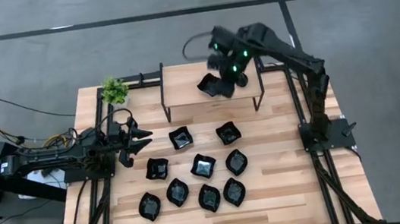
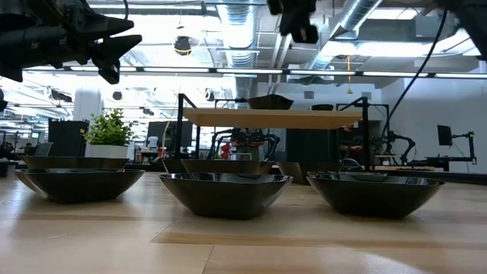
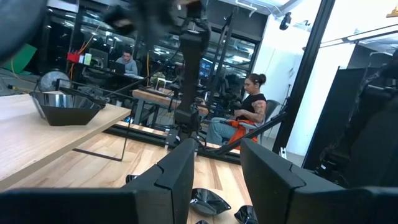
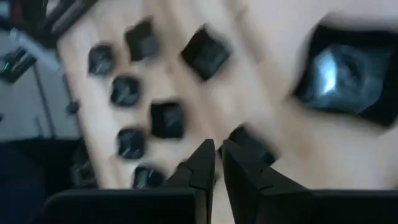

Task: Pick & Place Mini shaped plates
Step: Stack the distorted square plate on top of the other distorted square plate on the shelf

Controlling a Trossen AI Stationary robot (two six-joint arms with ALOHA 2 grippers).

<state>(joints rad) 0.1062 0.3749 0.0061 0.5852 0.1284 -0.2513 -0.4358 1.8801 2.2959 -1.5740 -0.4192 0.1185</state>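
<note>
Two plates (image 1: 214, 86) on far raised shelf (image 1: 181, 84); nine plates (image 1: 203, 166) left on table (image 1: 285, 185). Right gripper (image 1: 235, 73) above shelf, fingers nearly closed, empty. Left gripper (image 1: 141, 141) waits at left, open.

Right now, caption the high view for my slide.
Right gripper above two plates on the raised shelf; nine plates wait below.

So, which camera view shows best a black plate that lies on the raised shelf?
The high view: the plate lies on the raised shelf, partly covered by the right gripper. The low view shows only its side edge. The right wrist view shows it blurred; the left wrist view from the side.
</note>
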